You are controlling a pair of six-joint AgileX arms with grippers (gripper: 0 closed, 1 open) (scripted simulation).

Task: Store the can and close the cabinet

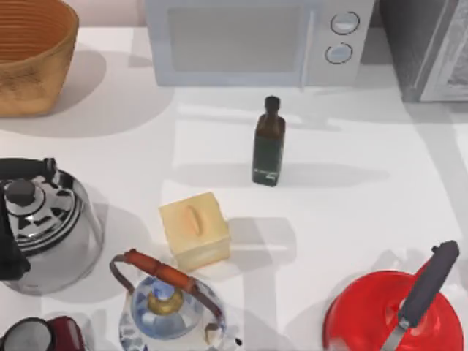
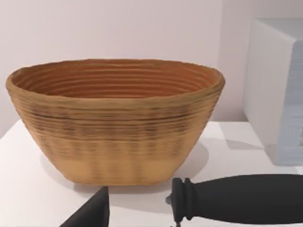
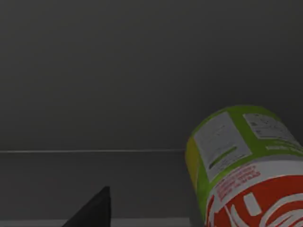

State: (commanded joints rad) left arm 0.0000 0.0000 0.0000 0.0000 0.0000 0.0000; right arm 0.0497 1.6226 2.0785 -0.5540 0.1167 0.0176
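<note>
The can is seen in the right wrist view, close to the camera, against a dark grey wall and a dark floor with a seam between them; this is judged to be the inside of the cabinet at the far right corner of the counter. One dark finger of the right arm is visible beside the can, apart from it. Whether the right jaws are grasping the can or released cannot be told.

Hazards, as judged:
- If the can is released while tilted, it may topple or roll towards the cabinet opening.
- If the arm is withdrawn carelessly, the can may be dragged out by a finger.
- A can left near the opening may block the door on closing.

In the left wrist view, a dark fingertip is seen before the wicker basket at the far left corner; the state of the left jaws cannot be told.
</note>
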